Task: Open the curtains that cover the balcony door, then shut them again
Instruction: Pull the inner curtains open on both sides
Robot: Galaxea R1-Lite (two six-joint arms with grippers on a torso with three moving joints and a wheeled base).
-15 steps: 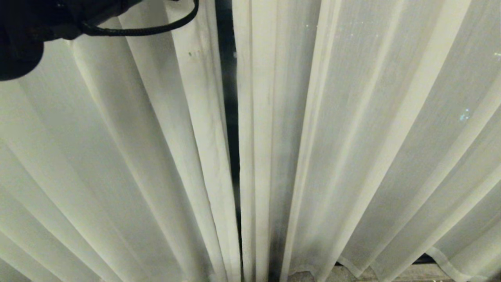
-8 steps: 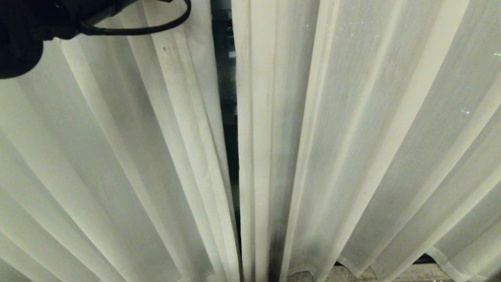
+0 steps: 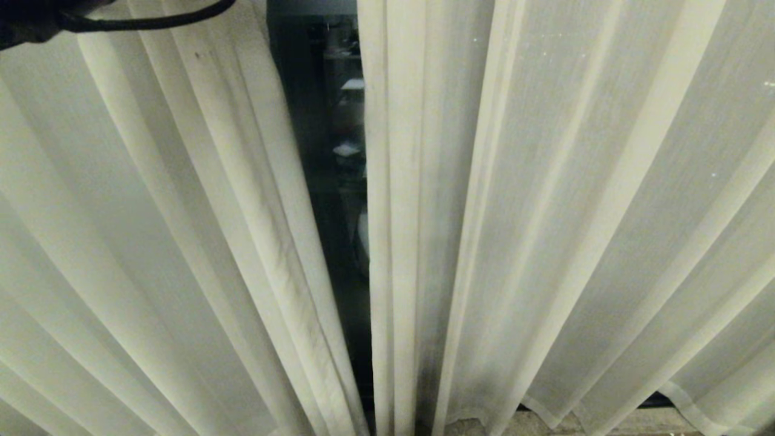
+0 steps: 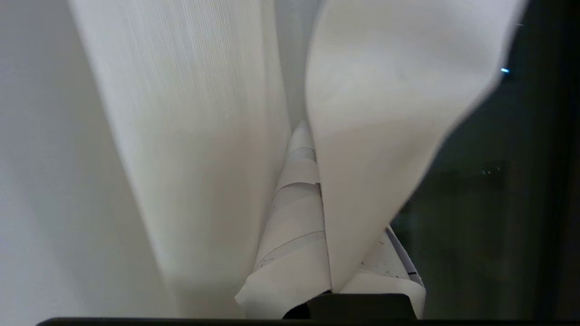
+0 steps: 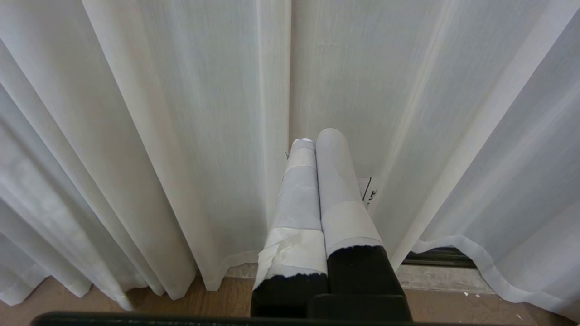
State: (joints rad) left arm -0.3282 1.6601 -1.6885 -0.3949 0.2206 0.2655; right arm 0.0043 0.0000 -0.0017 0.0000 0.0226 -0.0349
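Curtains: floor-length cream woven fabric curtains (image 3: 545, 212) hang in vertical folds across the dark glass balcony door (image 3: 330, 157), parted to a narrow gap.
Handling: judged light, soft, slippery; hold the hemmed inner edge.
Left gripper (image 4: 312, 199): fingers clamped on the left panel's edge fold.
Right gripper (image 5: 317, 181): closed, empty, parked low near the hem.
Hidden: door handle and curtain rail are out of view.

Balcony door (image 3: 321, 151) behind the gap between left and right curtains (image 3: 545, 212).
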